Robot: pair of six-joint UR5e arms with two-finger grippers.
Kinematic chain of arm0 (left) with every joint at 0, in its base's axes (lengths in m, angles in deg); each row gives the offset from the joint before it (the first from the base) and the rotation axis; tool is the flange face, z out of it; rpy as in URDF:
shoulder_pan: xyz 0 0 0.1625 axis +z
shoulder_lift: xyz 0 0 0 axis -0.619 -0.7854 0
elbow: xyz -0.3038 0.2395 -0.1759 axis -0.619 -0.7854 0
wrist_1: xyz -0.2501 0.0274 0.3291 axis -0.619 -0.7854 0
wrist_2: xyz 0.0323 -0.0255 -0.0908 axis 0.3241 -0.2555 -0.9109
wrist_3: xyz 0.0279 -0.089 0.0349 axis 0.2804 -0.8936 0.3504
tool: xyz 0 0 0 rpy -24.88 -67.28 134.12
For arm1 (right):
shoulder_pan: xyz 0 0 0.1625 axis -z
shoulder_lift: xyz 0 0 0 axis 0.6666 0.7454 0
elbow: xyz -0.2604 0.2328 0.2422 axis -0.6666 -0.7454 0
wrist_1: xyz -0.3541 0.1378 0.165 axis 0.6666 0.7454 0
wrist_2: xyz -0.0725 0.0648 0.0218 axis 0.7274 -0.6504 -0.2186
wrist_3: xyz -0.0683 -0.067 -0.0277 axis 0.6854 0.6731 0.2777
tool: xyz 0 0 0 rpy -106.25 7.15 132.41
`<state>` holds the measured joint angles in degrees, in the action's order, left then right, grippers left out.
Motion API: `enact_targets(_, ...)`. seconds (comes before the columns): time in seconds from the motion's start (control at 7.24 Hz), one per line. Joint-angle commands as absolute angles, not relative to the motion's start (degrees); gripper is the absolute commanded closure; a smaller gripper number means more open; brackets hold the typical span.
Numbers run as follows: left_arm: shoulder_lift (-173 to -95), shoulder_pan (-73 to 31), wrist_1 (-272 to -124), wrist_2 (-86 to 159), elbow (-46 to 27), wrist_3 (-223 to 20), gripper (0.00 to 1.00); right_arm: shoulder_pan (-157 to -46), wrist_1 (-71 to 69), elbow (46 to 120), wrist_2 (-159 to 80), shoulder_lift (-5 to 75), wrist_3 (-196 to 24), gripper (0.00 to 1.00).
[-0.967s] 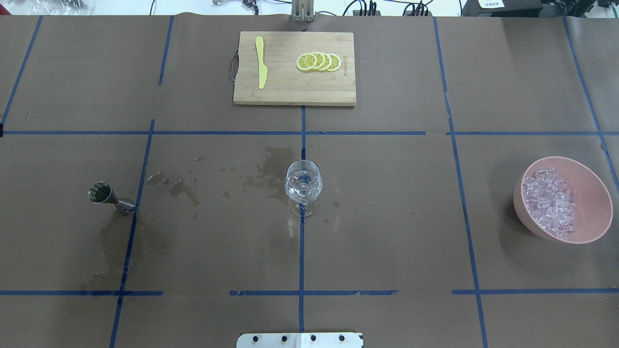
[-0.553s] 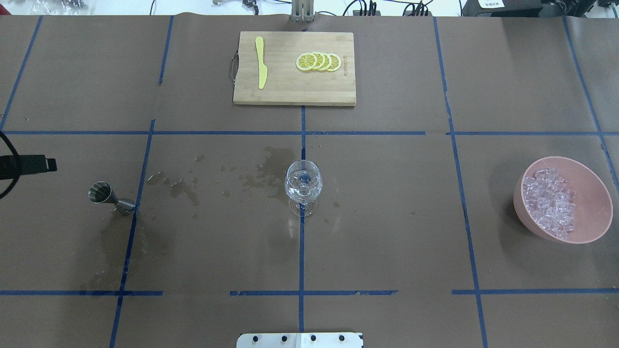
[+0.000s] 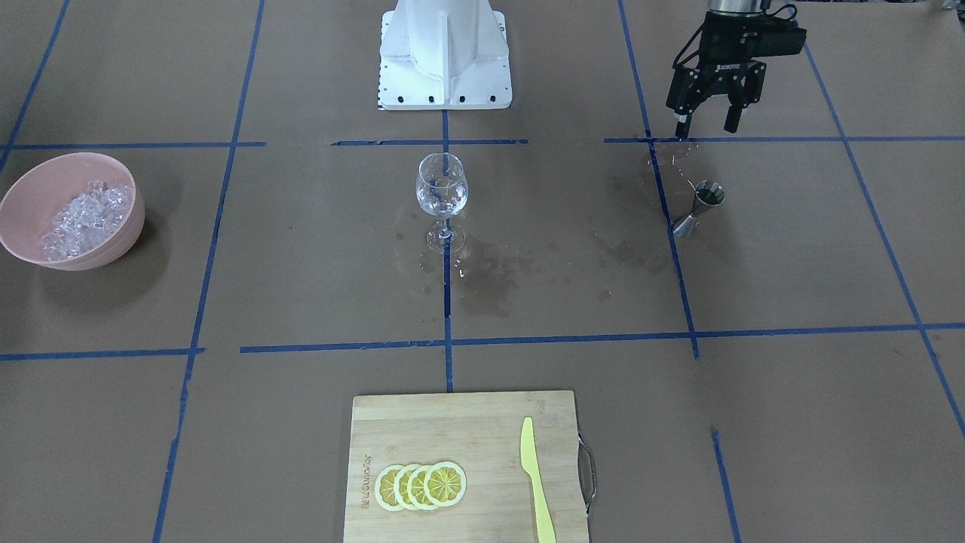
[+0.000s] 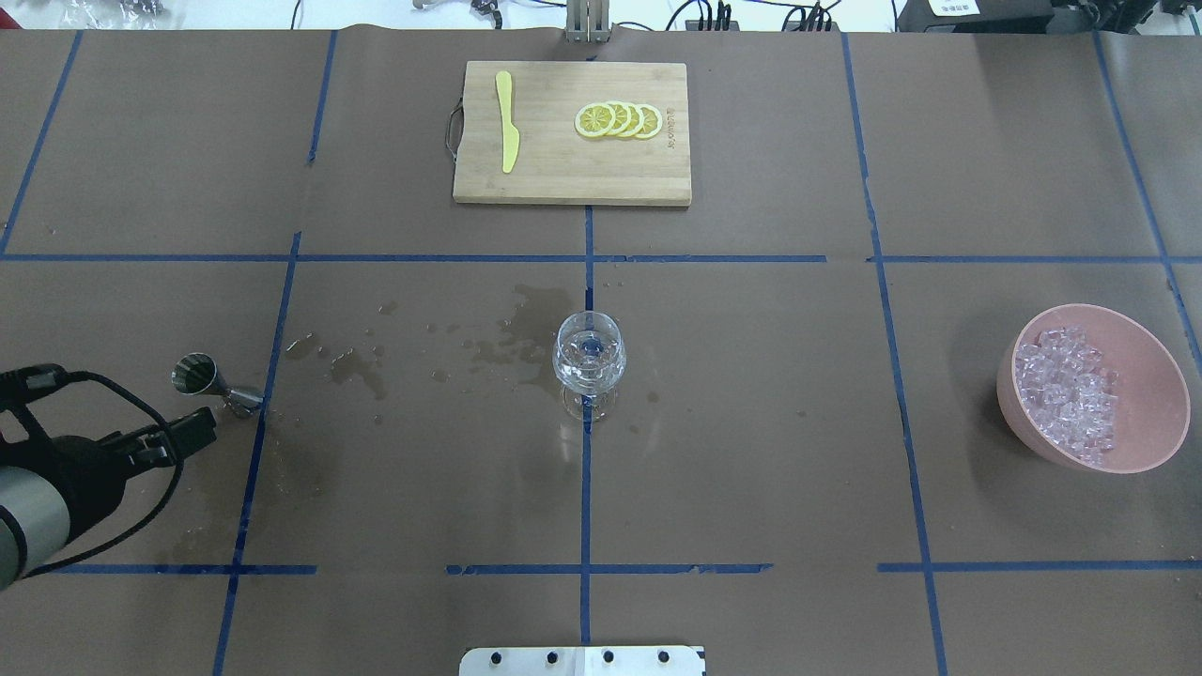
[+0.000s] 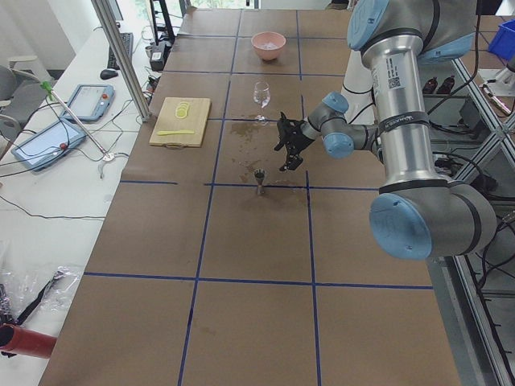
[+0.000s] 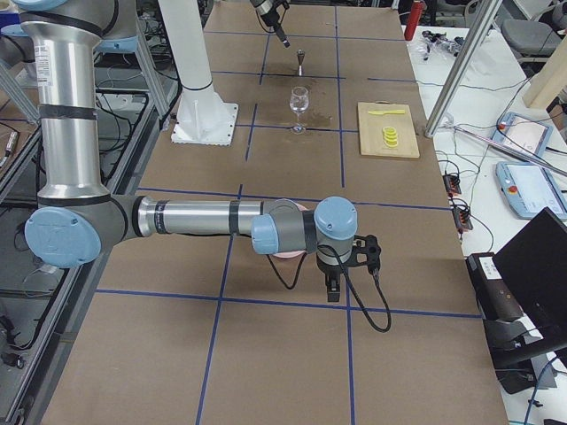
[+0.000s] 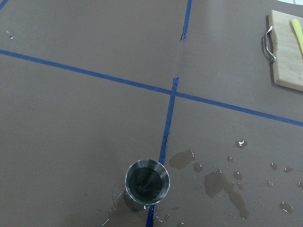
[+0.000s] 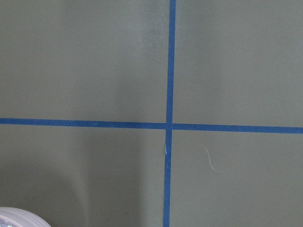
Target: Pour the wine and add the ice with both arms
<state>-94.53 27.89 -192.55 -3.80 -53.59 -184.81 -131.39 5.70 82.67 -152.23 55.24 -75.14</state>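
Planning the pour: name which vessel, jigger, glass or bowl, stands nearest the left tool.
The steel jigger, just by the left tool; the stemmed glass is mid-table and the pink bowl at the opposite end.

Brown paper (image 4: pixel 751 422), blue tape grid (image 4: pixel 584 488), pink bowl (image 4: pixel 1153 394) — whitish-clear ice (image 4: pixel 1071 394), yellow knife (image 4: pixel 508 127), seemingly dark steel jigger (image 4: pixel 202 377)

Jigger (image 4: pixel 218 386), glass (image 4: pixel 589 357) and bowl (image 4: pixel 1153 394) stand well apart, leaving wide gaps between them

place: robotics lab | evidence: tape-gridded table (image 4: pixel 751 422), teach pendants (image 5: pixel 87 101) (side bench)
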Motion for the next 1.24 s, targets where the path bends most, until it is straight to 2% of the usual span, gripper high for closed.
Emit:
enact_targets(0.0,-96.3,35.4,-179.1,8.1,-53.0,-192.4,0.0,-131.4,5.7,84.0,-153.5,55.1,-76.4,0.0)
enact_targets(0.14,-98.6,36.4,-174.2,9.0,-52.3,-194.9,0.0,-131.4,5.7,84.4,-154.6,55.1,-78.3,0.0)
enact_targets(0.41,-103.8,38.6,-172.4,15.9,-44.9,-201.3,0.0,-131.4,6.0,86.0,-154.6,55.1,-78.6,0.0)
enact_targets(0.69,-106.5,38.5,-172.1,22.0,-38.9,-204.3,0.01,-131.4,6.0,86.4,-154.6,55.1,-79.8,0.0)
enact_targets(1.11,-108.2,38.3,-172.0,25.2,-32.6,-207.7,0.02,-129.8,6.4,90.8,-154.6,56.1,-86.6,0.0)
